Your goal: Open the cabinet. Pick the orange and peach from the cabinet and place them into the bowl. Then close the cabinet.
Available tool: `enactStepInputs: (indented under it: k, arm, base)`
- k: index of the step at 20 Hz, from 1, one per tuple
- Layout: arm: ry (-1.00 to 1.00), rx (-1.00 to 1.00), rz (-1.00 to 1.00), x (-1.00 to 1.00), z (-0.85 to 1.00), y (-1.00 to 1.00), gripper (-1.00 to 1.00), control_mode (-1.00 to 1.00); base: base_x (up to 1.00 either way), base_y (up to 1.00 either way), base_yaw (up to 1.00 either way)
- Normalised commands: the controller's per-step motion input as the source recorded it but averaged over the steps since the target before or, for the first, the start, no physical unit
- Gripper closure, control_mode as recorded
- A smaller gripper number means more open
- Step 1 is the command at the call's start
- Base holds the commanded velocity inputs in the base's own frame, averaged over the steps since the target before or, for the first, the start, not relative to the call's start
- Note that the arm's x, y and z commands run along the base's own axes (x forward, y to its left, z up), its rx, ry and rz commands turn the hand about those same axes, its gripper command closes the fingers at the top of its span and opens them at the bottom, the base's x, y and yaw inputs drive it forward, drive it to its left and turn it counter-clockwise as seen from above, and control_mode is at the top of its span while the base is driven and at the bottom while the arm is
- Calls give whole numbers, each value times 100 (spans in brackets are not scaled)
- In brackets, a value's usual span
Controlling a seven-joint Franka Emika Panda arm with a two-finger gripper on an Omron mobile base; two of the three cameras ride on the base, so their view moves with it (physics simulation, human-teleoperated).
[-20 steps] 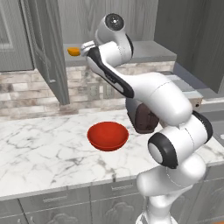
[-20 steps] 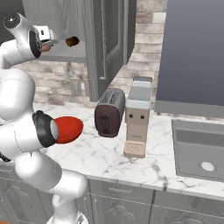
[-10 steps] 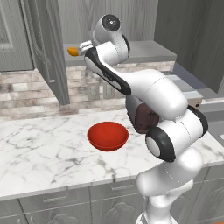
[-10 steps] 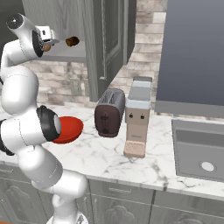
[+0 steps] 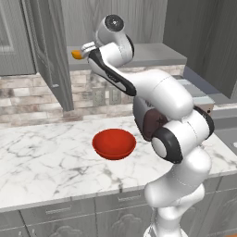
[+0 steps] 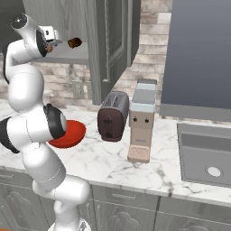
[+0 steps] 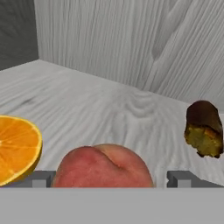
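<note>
The cabinet [image 5: 46,55] stands open, and my gripper [image 5: 84,49] is reaching onto its grey shelf [image 7: 109,109]. In the hand view the pink-tan peach [image 7: 103,168] lies between my open fingertips [image 7: 43,178], with a gap on its right side. The orange [image 7: 17,146], showing a cut face, sits just to its left, and it shows beside the hand as the orange [image 5: 76,54] in the left base view. The red bowl [image 5: 114,143] rests on the marble counter below, the same bowl [image 6: 72,133] being partly hidden by my arm in the right base view.
A dark brown-and-yellow object [image 7: 203,129] lies on the shelf right of the peach, also seen as that object [image 6: 74,43]. The open cabinet door [image 6: 110,45] hangs right of the hand. A toaster [image 6: 113,122], coffee machine [image 6: 142,126] and sink [image 6: 207,153] sit along the counter.
My hand has edged slightly further in over the shelf toward the fruit. The jaws stay open and the fruit has not moved.
</note>
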Motion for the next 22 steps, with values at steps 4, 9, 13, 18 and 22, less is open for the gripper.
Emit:
enactStepInputs:
  k: [4,9,13,18,22]
  arm:
    - [2,0,0,9,-20,12,-100,-100]
    - [0,0,0,9,-29,11,100,-100]
    - [0,0,0,14,-32,0,100,-100]
    - [1,0,0,1,-7,0,100,-100]
    - [-2,0,-1,1,-20,0,100,-100]
  base:
    - [0,0,0]
    - [0,0,0]
    - [0,0,0]
    - [0,0,0]
    - [0,0,0]
